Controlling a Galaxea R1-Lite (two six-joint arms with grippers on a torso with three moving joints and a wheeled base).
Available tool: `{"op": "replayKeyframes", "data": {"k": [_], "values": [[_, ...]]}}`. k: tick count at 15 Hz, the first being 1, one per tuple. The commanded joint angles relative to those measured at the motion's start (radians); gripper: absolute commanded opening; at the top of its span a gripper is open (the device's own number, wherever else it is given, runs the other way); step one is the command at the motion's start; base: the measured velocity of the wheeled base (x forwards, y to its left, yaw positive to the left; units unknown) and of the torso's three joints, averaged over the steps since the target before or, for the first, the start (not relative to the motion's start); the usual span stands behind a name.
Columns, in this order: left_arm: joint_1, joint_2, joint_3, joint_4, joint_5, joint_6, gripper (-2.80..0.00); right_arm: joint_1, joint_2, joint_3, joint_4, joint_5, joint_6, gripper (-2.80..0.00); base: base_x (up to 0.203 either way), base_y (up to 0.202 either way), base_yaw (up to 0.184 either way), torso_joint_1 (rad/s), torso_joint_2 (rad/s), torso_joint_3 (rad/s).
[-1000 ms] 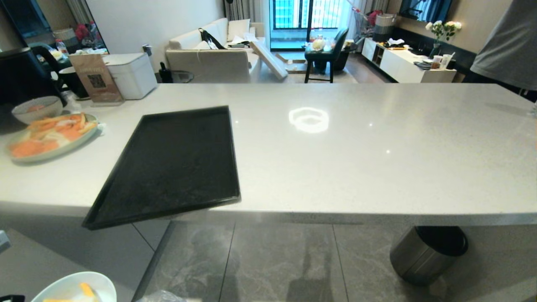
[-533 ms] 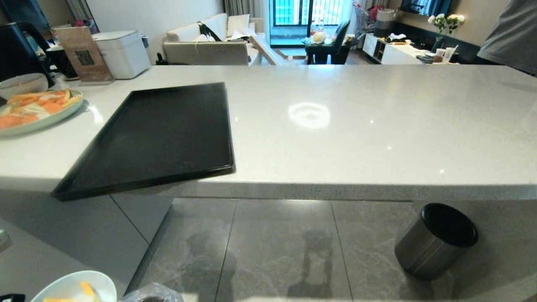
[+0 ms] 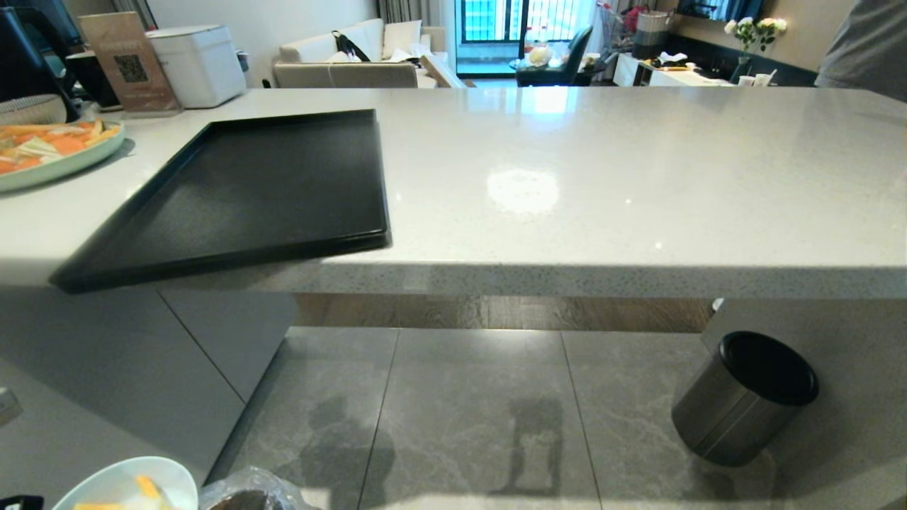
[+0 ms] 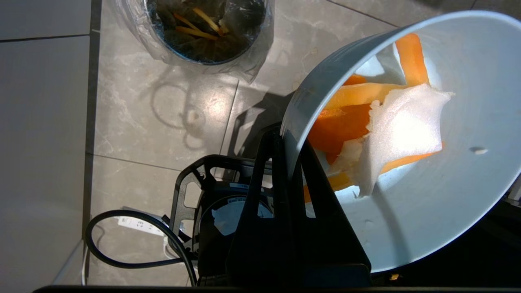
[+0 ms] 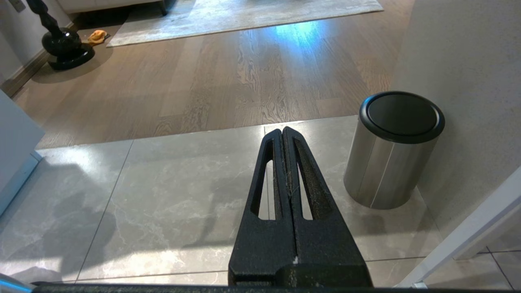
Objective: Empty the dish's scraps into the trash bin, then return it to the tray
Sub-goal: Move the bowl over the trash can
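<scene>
The dish (image 4: 468,183), a small pale blue-white bowl, is tilted and held by its rim in my left gripper (image 4: 285,138), which is shut on it. The scraps (image 4: 366,106), orange and yellow strips with a white lump, lie inside it. In the head view the dish (image 3: 99,485) is at the bottom left corner. The trash bin (image 4: 248,61), lined with a crinkled clear bag, stands on the floor tiles beyond the dish, apart from it; its bag (image 3: 244,485) shows beside the dish. The black tray (image 3: 241,191) lies bare on the counter, overhanging the front edge. My right gripper (image 5: 283,132) hangs shut and bare over the floor.
A dark brushed-steel cylinder with a black top (image 3: 744,400) stands on the floor at the right. A pale-green plate of orange slices (image 3: 49,152) sits left of the tray on the white counter (image 3: 602,177). A person's sleeve (image 3: 864,42) shows at the far right. A black cable (image 4: 122,244) lies by my base.
The whole head view has sunk: the counter and tray sit higher in the picture and more floor shows. The bagged bin has come further into view beside the dish.
</scene>
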Motion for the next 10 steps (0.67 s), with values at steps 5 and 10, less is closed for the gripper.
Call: {"op": "replayKeyframes", "data": {"k": [5, 10], "values": [[0.001, 0.01, -0.003, 0.004, -0.001, 0.001, -2.8, 0.0, 0.0, 0.0, 0.0, -0.001, 0.0, -2.8, 0.0, 0.0, 0.0, 0.01, 0.05, 0.048], [0.002, 0.013, -0.006, 0.004, -0.001, -0.004, -2.8, 0.0, 0.001, 0.0, 0.0, -0.001, 0.0, -2.8, 0.0, 0.0, 0.0, 0.007, 0.03, 0.031]]}}
